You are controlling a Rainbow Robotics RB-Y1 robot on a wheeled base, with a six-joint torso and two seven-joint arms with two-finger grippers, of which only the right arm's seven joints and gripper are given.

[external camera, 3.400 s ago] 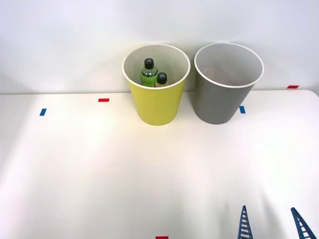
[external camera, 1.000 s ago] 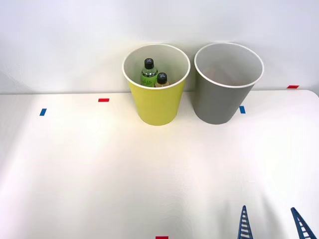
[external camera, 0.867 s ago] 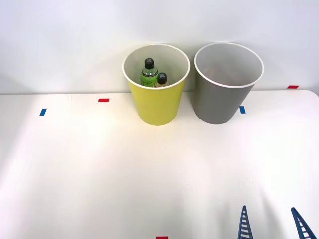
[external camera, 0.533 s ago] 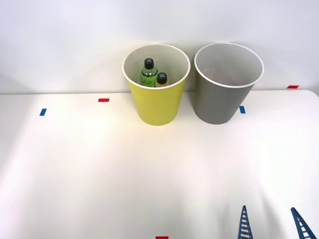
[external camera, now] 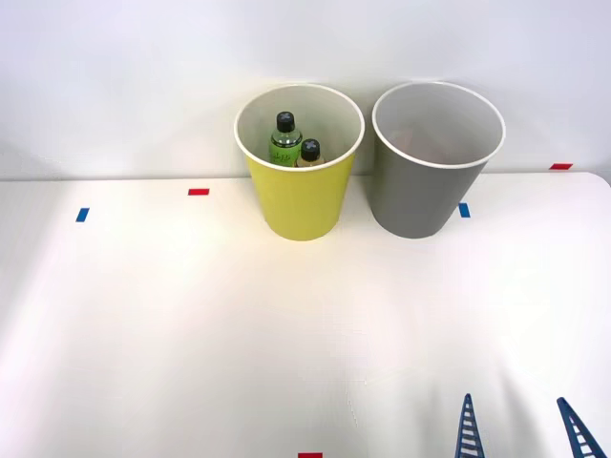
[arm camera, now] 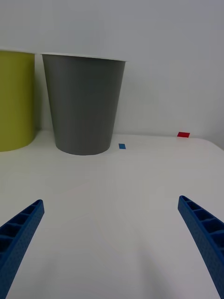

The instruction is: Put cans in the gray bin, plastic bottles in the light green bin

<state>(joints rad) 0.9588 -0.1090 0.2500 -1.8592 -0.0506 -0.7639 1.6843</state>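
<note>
With its jaws held wide open and empty, the right gripper (external camera: 520,429) is seen at the table's near right, well apart from the gray bin (external camera: 430,181) straight ahead at the far side, while both plastic bottles (external camera: 291,143) stand upright in the light green bin (external camera: 301,200) just left of it.

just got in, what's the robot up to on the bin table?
Not handling anything at the moment. The right end effector is open and empty, low over the near edge of the table. Both plastic bottles already stand in the light green bin. The gray bin sits beside it; its contents can't be made out.
</note>
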